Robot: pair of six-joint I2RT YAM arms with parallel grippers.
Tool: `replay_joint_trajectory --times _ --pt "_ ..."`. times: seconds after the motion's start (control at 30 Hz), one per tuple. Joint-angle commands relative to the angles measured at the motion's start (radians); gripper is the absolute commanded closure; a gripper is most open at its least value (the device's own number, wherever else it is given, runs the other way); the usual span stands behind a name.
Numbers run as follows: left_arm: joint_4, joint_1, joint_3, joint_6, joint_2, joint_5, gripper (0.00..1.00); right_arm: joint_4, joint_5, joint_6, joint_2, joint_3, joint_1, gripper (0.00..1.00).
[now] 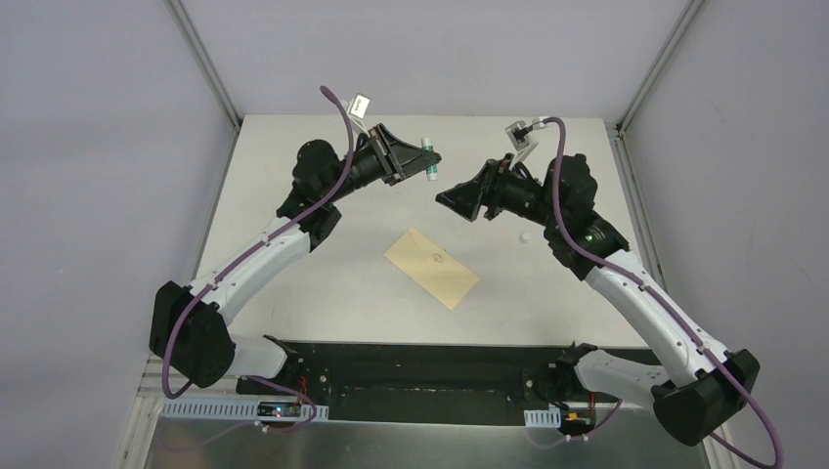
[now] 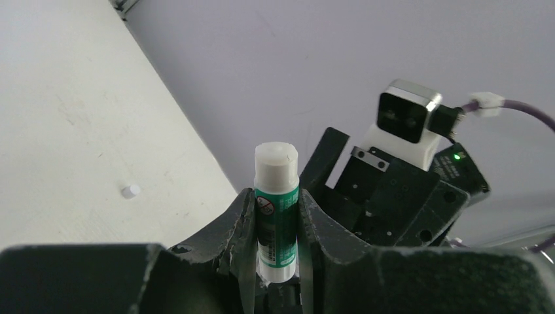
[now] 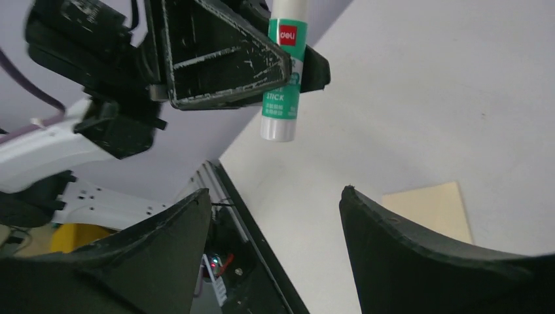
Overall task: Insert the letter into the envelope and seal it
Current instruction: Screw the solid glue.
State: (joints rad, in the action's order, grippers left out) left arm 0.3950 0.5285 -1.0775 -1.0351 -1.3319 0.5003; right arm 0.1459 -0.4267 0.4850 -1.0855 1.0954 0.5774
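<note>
Green glue stick point(image 2: 277, 222) clamped in left tool point(image 2: 276, 203); right-wrist view shows right tool point(image 3: 275, 191) apart.

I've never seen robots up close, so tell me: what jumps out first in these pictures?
First, the green-and-white glue stick pinched in the left hand, held in the air over the far part of the white table. Facing it, close by, the right hand stands open and empty. Below them, a tan envelope lies flat in the middle of the table.
</note>
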Motion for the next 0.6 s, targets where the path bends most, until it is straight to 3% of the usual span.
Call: replay_joint_trajectory --times 0.0,0.2,0.4,0.57 --pt "0.204 -0.004 0.011 -0.068 0.017 0.049 1.0 -0.326 -0.226 0.229 -0.006 -0.043 -0.042 0.25" --pt "0.312 -0.004 0.017 -0.136 -0.016 0.07 1.0 -0.495 -0.151 0.366 -0.039 -0.101 -0.047 0.32" --pt "0.316 -0.004 0.019 -0.142 -0.018 0.065 1.0 -0.685 -0.131 0.494 -0.081 -0.135 -0.048 0.4" --pt "0.322 -0.003 0.018 -0.146 -0.024 0.062 1.0 -0.739 -0.126 0.539 -0.108 -0.143 -0.045 0.44"
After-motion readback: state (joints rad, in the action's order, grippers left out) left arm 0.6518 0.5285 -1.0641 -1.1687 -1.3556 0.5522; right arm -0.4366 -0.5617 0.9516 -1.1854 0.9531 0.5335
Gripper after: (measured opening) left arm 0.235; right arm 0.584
